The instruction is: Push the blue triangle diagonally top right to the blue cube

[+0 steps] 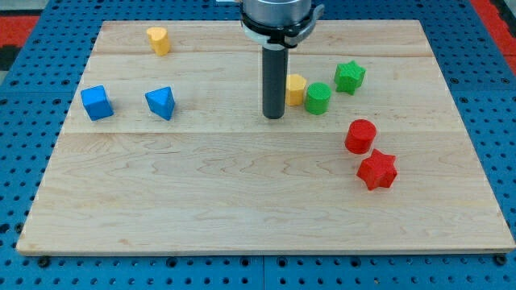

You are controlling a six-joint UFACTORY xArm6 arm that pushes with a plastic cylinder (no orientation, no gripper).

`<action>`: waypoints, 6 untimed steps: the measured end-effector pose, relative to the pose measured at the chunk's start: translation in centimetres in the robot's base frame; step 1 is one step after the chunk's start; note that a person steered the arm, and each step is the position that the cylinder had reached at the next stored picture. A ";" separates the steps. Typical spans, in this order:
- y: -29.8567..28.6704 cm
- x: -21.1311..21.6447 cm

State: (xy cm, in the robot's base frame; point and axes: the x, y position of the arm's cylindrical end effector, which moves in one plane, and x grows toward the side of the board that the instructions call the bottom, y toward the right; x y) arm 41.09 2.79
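Blue plastic, small and hard-edged: the blue triangle block (pixel 160 102) looks light and stiff, something that should slide readily on the pale wooden worktop (pixel 242 201) but could also spin away if struck off-centre. Being a wedge with slanted faces, it is best met square on a flat side, low down; for a push toward the view's top right that would mean contact at its lower-left side. It is a solid mid-blue prism, one corner pointing toward the view's bottom, apparently lying flat.

It sits on the view's left part of the worktop, near the blue cube (pixel 97 102), which lies to its left at about the same height; the two are apart, not touching. A yellow block (pixel 158 39) stands toward the view's top left.

No claw exists on this arm, so there is nothing spread or pinching; it ends in a dark rod, and my tip (pixel 274 118) rests near the worktop's middle, well apart from the triangle, on its right. Just right of the tip are another yellow block (pixel 296 89), partly hidden by the rod, and a green cylinder (pixel 318 98), with a green star-shaped block (pixel 350 76) beyond. A red cylinder (pixel 360 135) and a red star-shaped block (pixel 376 169) lie lower right.
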 end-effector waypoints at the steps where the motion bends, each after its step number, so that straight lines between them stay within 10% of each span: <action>1: 1.9 3.5; 3: -18.3 4.3; 6: -14.6 -3.9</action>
State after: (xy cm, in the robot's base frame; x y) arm 37.20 -11.83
